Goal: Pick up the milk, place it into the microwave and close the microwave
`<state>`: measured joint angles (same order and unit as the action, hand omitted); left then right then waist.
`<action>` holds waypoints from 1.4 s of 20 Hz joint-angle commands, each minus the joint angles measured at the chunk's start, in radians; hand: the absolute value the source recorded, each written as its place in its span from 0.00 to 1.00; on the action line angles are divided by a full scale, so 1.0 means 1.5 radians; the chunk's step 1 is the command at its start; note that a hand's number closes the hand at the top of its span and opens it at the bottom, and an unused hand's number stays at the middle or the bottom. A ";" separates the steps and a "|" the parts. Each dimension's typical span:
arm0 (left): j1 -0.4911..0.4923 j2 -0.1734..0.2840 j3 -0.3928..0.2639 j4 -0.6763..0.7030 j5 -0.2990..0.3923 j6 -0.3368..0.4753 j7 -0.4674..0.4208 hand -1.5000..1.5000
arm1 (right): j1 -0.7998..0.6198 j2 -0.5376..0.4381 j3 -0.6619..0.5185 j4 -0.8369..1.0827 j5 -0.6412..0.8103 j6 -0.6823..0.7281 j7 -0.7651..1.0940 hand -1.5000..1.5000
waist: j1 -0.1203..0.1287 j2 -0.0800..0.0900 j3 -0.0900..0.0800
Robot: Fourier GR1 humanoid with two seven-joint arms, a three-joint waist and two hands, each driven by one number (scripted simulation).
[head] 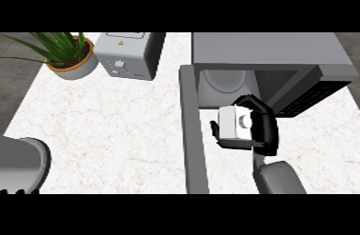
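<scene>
Item: white rectangular milk carton, held before the open grey microwave.

The right robot hand has its black fingers curled round the carton, upright, long axis vertical, above the white marble surface. The cavity lies just ahead of it; the door stands open at its left. The left robot hand's fingers cannot be told. No label can be made out on the carton.

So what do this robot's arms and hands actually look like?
The right arm is a smooth, rounded grey forearm with no visible cables, sleeves or markings. The right forearm ends in a glossy black right hand with slim, jointed fingers and a thumb. The left forearm and hand are not in view.
</scene>
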<state>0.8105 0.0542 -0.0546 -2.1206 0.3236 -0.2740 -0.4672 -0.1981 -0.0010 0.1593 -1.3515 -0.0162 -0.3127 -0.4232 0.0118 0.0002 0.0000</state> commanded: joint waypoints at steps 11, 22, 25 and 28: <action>0.017 -0.005 0.016 0.024 -0.002 -0.034 -0.028 0.00 | -0.301 -0.001 -0.149 0.482 -0.041 -0.038 -0.126 1.00 | 0.016 0.005 0.001; -0.016 0.020 0.046 0.035 0.022 -0.052 -0.012 0.00 | -0.443 -0.060 -0.186 0.718 0.015 -0.125 -0.175 1.00 | 0.039 0.017 0.002; -0.027 0.017 0.038 0.025 0.017 -0.042 0.002 0.00 | -0.433 -0.060 -0.188 0.751 0.023 -0.142 -0.207 1.00 | 0.046 0.023 0.003; -0.023 0.039 0.050 0.042 0.026 -0.072 -0.006 0.00 | -0.468 -0.103 -0.183 0.768 0.039 -0.151 -0.197 1.00 | 0.065 0.030 0.003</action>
<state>0.7881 0.0930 0.0094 -2.0699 0.3576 -0.3638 -0.4799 -0.8591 -0.1199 -0.1200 -0.2540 0.0149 -0.5047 -0.7111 0.0862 0.0346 0.0035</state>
